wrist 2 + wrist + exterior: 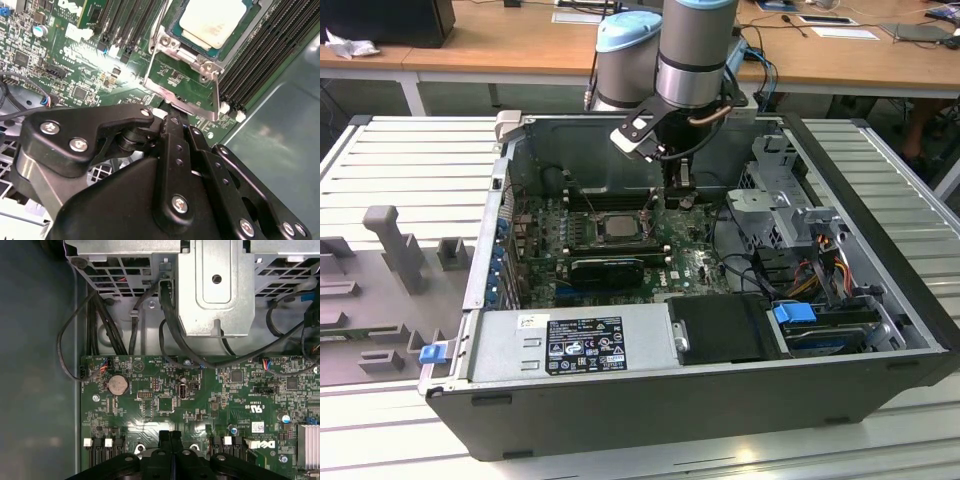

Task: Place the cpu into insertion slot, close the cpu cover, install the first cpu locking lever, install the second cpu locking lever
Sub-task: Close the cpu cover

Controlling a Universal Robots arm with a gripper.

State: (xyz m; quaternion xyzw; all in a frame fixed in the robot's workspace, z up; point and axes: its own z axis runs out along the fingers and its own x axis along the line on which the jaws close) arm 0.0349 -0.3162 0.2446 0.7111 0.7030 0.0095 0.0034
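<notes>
The cpu [617, 227], silver-grey on top, lies flat in the insertion slot [582, 238] on the green board inside the open computer case. In the second wrist view the cpu [212, 20] has a silvery metal frame, the cpu cover [226, 50], lying around it. A thin metal lever [159, 25] runs along one side of the socket. My gripper [170, 116] is shut with nothing visible between its black fingers, and its tips are at the silvery bracket [185, 97] at the socket's end. In the exterior view the gripper [672, 195] hangs just to the right of the socket. Its joined fingers [165, 442] show over the board.
Long black memory slots [260, 55] flank the socket. A black card [610, 268] sits in front of it, with a power supply [570, 340] at the case front. A metal drive cage [215, 290] and black cables [170, 325] lie beyond the board. Grey fixtures [390, 245] stand outside the case.
</notes>
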